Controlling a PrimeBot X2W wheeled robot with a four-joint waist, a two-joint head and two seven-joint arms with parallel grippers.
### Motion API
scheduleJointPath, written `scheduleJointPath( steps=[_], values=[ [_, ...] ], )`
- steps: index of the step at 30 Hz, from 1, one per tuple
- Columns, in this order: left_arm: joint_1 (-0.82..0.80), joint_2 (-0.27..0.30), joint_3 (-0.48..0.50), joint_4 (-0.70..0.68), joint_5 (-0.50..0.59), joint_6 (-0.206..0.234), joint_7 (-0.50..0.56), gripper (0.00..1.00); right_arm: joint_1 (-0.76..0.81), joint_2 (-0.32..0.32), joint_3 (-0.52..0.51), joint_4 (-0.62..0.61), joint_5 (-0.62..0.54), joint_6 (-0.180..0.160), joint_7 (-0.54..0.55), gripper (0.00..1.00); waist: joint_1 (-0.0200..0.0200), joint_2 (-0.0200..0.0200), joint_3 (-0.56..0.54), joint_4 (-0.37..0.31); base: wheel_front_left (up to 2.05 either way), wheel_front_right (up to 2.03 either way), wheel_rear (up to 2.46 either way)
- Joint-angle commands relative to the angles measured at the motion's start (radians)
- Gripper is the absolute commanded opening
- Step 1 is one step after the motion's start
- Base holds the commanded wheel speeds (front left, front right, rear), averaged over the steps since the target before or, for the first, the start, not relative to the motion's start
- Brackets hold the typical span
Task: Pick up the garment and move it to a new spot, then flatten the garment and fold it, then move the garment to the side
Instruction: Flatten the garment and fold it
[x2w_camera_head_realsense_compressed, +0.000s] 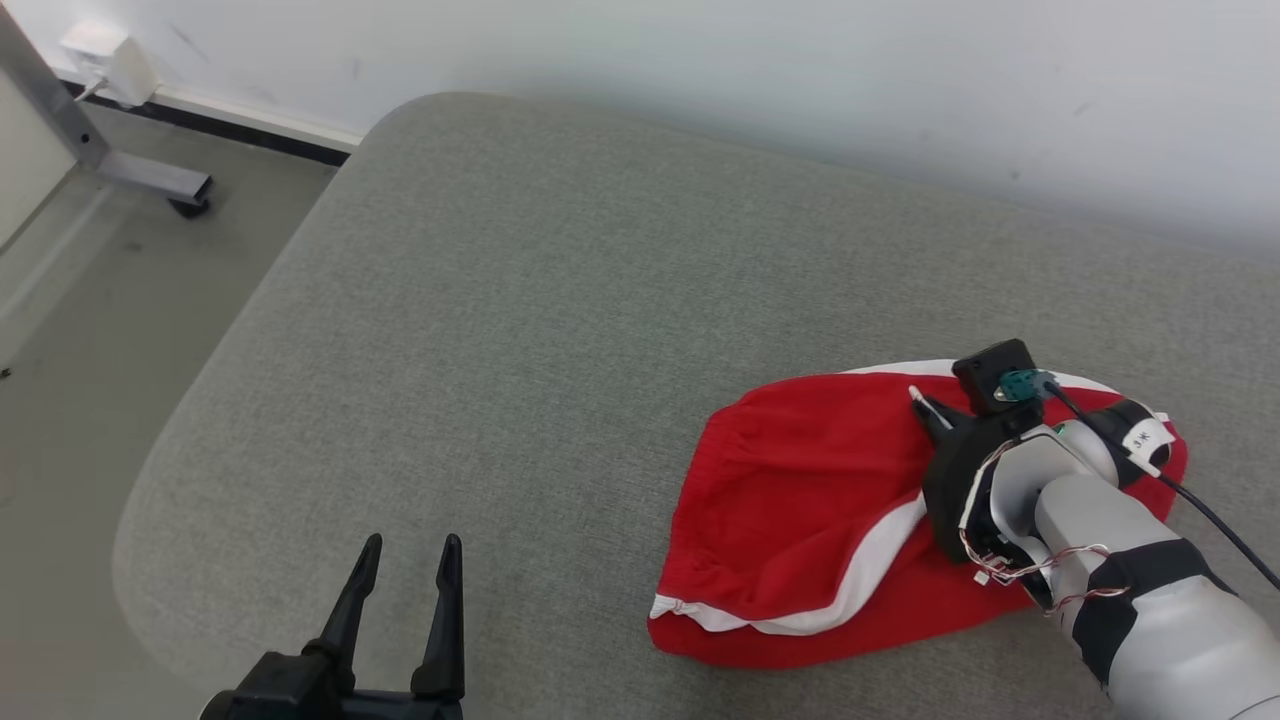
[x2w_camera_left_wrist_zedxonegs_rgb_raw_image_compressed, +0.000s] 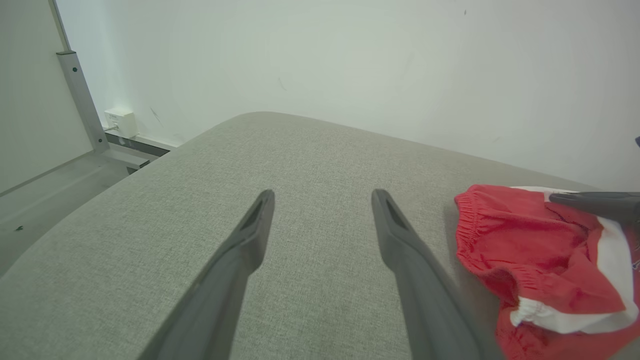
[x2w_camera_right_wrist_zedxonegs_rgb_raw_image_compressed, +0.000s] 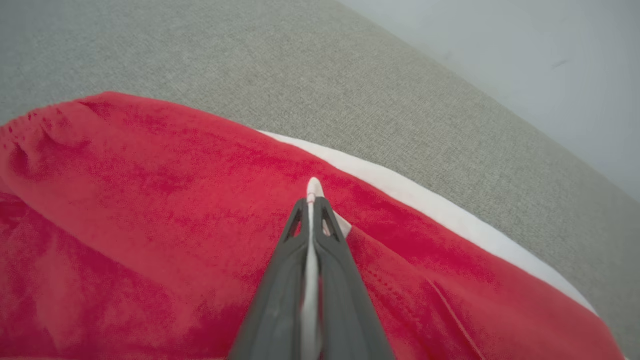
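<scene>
Grey padding (x2w_camera_head_realsense_compressed: 560, 300) with a rounded far-left corner and a rounded near-left corner is seen as the working surface, and most of it lies bare: the whole left half and the far middle are open fabric. Its far edge is set close to a pale wall (x2w_camera_head_realsense_compressed: 800, 80), so little room is left beyond it, while the left edge drops to a grey floor (x2w_camera_head_realsense_compressed: 100, 300). On that floor, at the far left, a metal frame leg (x2w_camera_head_realsense_compressed: 60, 110) on a dark foot is seen, with a small white box (x2w_camera_head_realsense_compressed: 105, 60) against the skirting behind it. The garment (x2w_camera_head_realsense_compressed: 800, 500) is found on the right of the padding, nearer than the middle and well apart from the left edge and the far edge. It is red, crumpled into a loose rounded heap, with a gathered elastic hem along its left side and a white band running across its near part and along its far rim. The right gripper (x2w_camera_head_realsense_compressed: 925, 405) is pressed down on the far middle of the heap. In the right wrist view its fingers (x2w_camera_right_wrist_zedxonegs_rgb_raw_image_compressed: 295, 280) are closed together, with a thin white strip of the garment pinched between them. A black cable (x2w_camera_head_realsense_compressed: 1200, 510) is trailed from its wrist toward the right. The left gripper (x2w_camera_head_realsense_compressed: 412, 545) is held above the near-left part of the padding, well apart from the garment, its jaws spread wide and nothing gripped.
</scene>
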Motion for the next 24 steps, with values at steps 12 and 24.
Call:
scheduleJointPath(
  steps=[12, 24],
  values=[
    [0.048, -0.001, 0.040, -0.024, 0.005, 0.016, -0.003, 1.00, 0.103, -0.013, -0.125, -0.058, 0.079, 0.000, -0.328, 0.00, -0.0001, -0.0001, -0.060, -0.149, 0.00, 0.00, 0.00],
    [0.062, 0.000, 0.049, -0.035, 0.010, 0.013, -0.003, 1.00, 0.530, 0.061, -0.527, -0.506, 0.028, 0.000, -0.343, 0.00, -0.0001, -0.0001, -0.062, -0.263, 0.00, 0.00, 0.00]
  ],
)
